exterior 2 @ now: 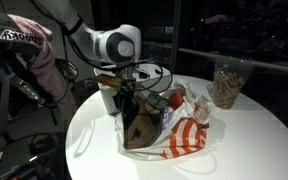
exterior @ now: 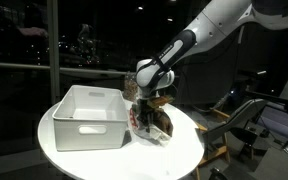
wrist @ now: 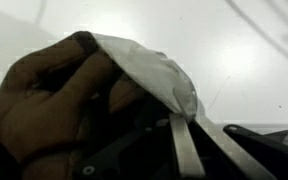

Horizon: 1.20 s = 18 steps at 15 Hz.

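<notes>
Gripper (exterior 2: pixel 129 105): down on the brown soft toy (exterior 2: pixel 139 130), fingertips sunk into it; nearly closed.
Toy: mid-table in a red-striped plastic bag, just beside the white bin (exterior: pixel 89 118).
Writing: pale letters on a pink garment (exterior 2: pixel 29 45), unreadable.
Room: the table (exterior 2: pixel 249 140) shows wide white surface between bag and rim.

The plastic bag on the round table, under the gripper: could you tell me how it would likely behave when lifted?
Probably floppy: the plastic bag lies crumpled, and the wrist view shows soft folds. Likely light, sagging and trailing from the gripper. It shouldn't roll, just drag across the table.
</notes>
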Motion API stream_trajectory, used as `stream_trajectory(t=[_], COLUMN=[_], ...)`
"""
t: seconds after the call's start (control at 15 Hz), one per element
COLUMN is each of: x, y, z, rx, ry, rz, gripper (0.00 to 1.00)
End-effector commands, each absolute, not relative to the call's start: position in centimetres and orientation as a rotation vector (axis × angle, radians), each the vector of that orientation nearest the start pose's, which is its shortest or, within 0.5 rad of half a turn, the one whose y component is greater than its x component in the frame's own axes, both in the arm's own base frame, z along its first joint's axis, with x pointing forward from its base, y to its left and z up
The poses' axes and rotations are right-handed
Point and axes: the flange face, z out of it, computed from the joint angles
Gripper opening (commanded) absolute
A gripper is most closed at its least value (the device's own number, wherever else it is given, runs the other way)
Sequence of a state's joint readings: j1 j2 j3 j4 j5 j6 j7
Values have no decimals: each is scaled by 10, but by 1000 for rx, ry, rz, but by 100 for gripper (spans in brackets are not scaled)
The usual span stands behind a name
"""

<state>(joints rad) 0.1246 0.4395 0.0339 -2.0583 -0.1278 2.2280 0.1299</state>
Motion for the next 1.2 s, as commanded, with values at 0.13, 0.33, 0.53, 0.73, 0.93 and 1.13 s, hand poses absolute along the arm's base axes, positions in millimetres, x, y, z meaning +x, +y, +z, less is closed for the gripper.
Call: stream_trajectory(t=[0.13,0.33,0.53,0.73,0.93,1.13], x=[572,577,578,579,584,583], y=[81,76,70,69,78,91], z=[241,269,299,328,332,323], rx=[-3261,-3345,-3425,-3443,-3385,-3313], ry=[45,140,229,236,115,-117], rz=[406,260,105,-70,-61,-19], gripper=[1,2,2,2,1,1])
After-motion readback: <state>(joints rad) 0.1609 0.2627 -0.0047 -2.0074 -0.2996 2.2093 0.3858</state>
